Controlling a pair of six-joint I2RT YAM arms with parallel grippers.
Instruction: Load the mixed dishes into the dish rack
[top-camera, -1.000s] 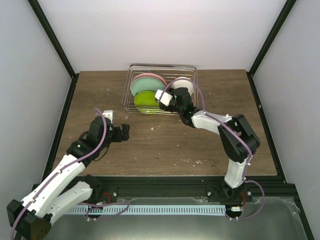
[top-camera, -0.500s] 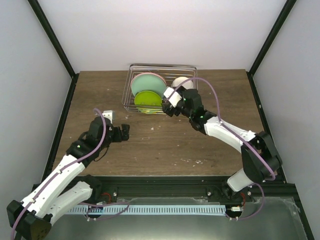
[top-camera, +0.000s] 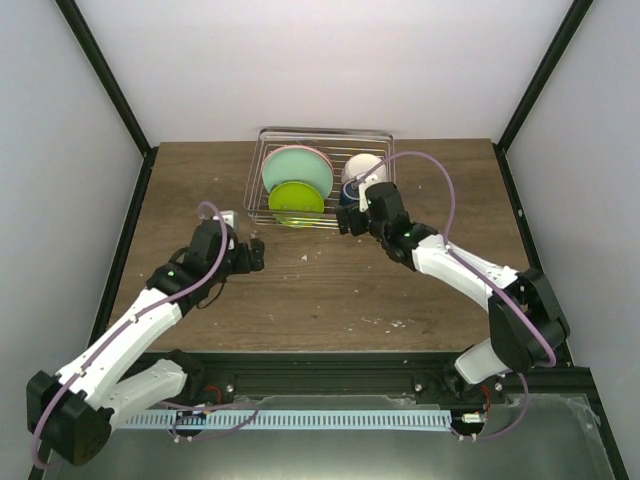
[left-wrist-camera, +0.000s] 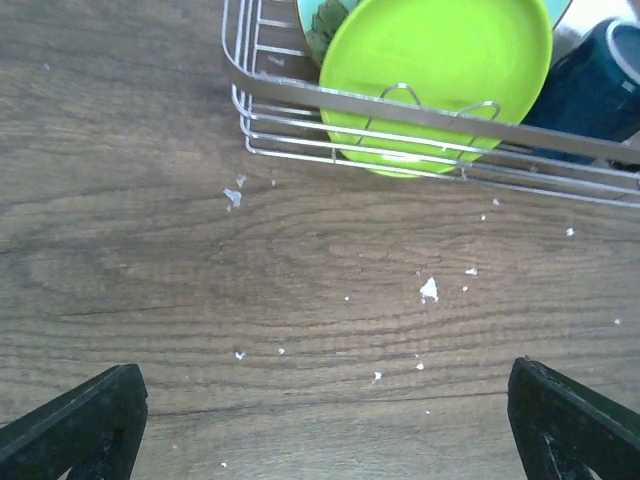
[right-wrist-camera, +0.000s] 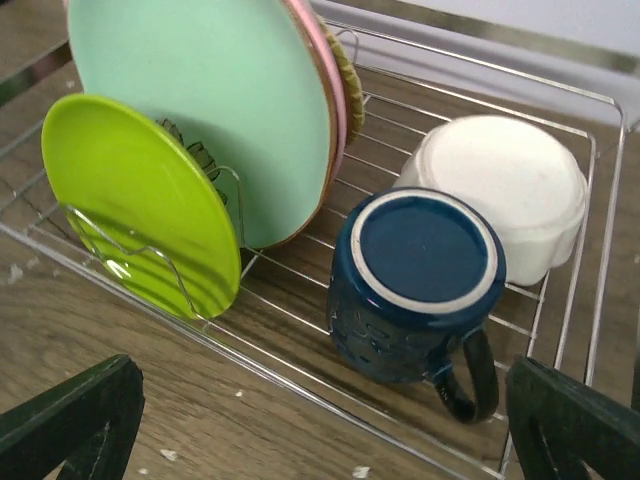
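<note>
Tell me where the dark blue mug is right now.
In the right wrist view the dark blue mug stands upside down inside the dish rack, right of the mint-green plate and just in front of the white bowl.

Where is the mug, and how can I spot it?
Look for the silver wire dish rack. Inside it, right of the standing plates, the mug sits upside down beside the white bowl. It is the only dark blue thing, with a handle.
</note>
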